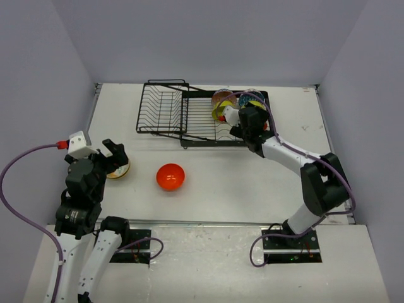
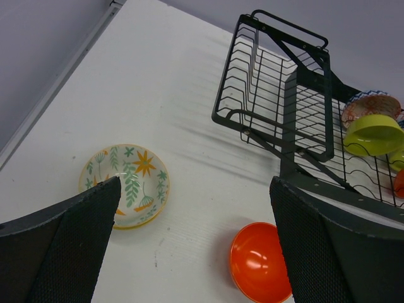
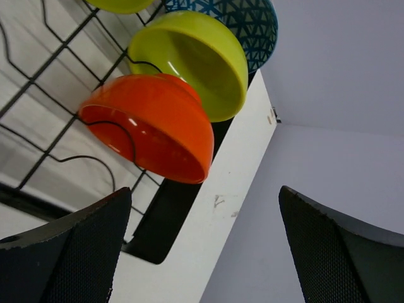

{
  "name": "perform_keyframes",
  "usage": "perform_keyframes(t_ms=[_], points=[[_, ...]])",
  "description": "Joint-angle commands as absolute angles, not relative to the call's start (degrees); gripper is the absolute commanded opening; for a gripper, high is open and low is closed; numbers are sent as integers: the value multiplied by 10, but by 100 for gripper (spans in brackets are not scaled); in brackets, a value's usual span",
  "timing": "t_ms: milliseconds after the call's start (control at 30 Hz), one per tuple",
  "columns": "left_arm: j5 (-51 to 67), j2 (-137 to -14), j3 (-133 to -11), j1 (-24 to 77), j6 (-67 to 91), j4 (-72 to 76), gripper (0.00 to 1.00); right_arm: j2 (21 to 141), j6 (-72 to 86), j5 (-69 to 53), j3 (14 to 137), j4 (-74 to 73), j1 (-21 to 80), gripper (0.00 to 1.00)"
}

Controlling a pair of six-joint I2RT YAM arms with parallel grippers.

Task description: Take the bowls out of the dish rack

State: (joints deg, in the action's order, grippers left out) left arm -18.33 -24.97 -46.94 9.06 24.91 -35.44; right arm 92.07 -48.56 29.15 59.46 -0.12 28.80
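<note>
At the lower left of the top view, the left pincer (image 1: pixel 115 153) hangs over the white tabletop (image 1: pixel 221 189). Its two black textured fingers (image 2: pixel 69 252) are spread wide apart with nothing between them. Partly beneath it sits a shallow cream bowl painted with green leaves and orange flowers (image 2: pixel 125 183), upright on the tabletop. To the right of that, in the lower centre of the top view, a glossy orange plastic bowl (image 1: pixel 170 176) rests mouth up, apart from the flowered one.

Farther back, the black wire dish rack (image 1: pixel 189 117) stands in the upper middle of the top view, near the rear edge of the tabletop. Its deeper basket section is on the left and its flat slotted tray on the right. The right arm reaches over the right part of the tray. The right pincer (image 3: pixel 206 189) is also spread apart and grips nothing, and its gap faces the bowls standing in the tray.

In that wrist view, a second orange bowl (image 3: pixel 151 126) stands on edge among the wires at centre left. A lime-green bowl (image 3: pixel 189 60) is close behind it, and a dark teal bowl with a lattice pattern (image 3: pixel 252 25) sits at the top of the frame. Whether these three touch cannot be told. At the right edge of the left wrist view, a bowl with an orange-and-white pattern and a blue zigzag rim (image 2: pixel 369 104) stands behind a lime-green one.
</note>
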Motion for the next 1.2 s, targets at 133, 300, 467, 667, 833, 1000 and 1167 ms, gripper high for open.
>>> perform_keyframes(t_ms=[133, 300, 467, 667, 833, 1000, 1167], points=[[-174, -252, -464, 87, 243, -337, 100, 981, -594, 264, 631, 62, 251, 98], [-171, -255, -465, 87, 243, -337, 100, 1021, -614, 265, 626, 123, 243, 93], [-171, -258, -463, 87, 243, -336, 100, 1038, -631, 272, 605, 184, 243, 69], [-171, -260, -464, 87, 242, -335, 100, 1052, -643, 275, 586, 262, 241, 51], [-171, -258, -464, 87, 242, -335, 100, 1063, -642, 279, 584, 270, 239, 37], [-171, -259, -465, 87, 242, -336, 100, 1064, -633, 281, 573, 272, 235, 15], [-171, -259, -465, 87, 242, -335, 100, 1049, -632, 286, 556, 293, 235, 4]])
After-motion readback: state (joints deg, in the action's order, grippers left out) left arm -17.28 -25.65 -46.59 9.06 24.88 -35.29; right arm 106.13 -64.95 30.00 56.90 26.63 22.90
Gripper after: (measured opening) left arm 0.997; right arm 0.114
